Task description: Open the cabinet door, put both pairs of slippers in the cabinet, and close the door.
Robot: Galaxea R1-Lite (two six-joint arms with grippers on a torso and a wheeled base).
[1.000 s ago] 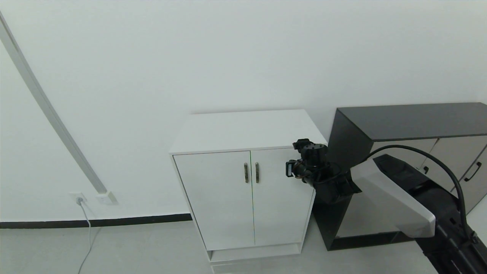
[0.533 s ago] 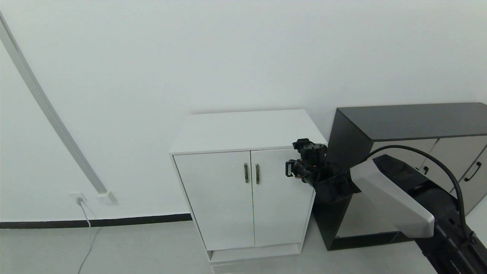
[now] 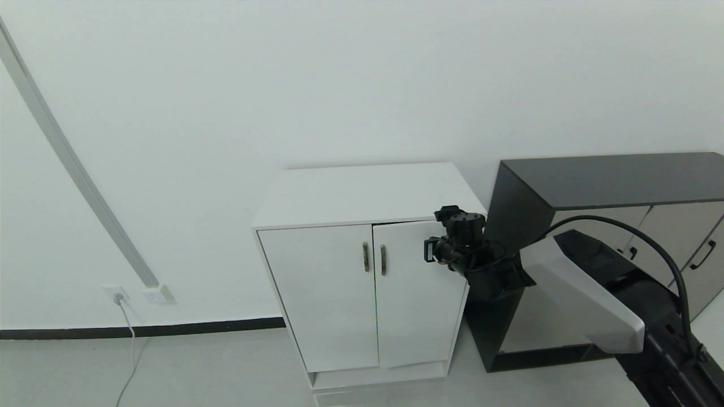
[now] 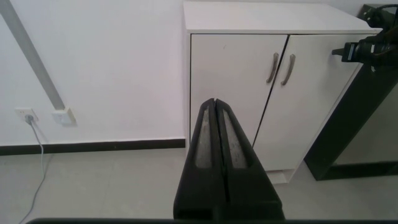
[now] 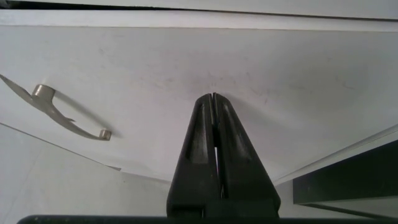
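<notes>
— Where's the door?
— The cabinet's [image 3: 362, 195] right door [image 3: 416, 305] stands slightly ajar; the left door [image 3: 319, 294] sits flush.
— And the claws?
— Right claw [image 5: 213, 96] is pinched closed and empty, close to that door's face; left claw [image 4: 214, 101] likewise, well before the cabinet

Pretty much all matt here
The white cabinet [image 3: 362, 195] looks like smooth matt laminate, its handles [image 3: 382, 258] brushed metal; the dark cabinet [image 3: 611, 178] is matt too.
</notes>
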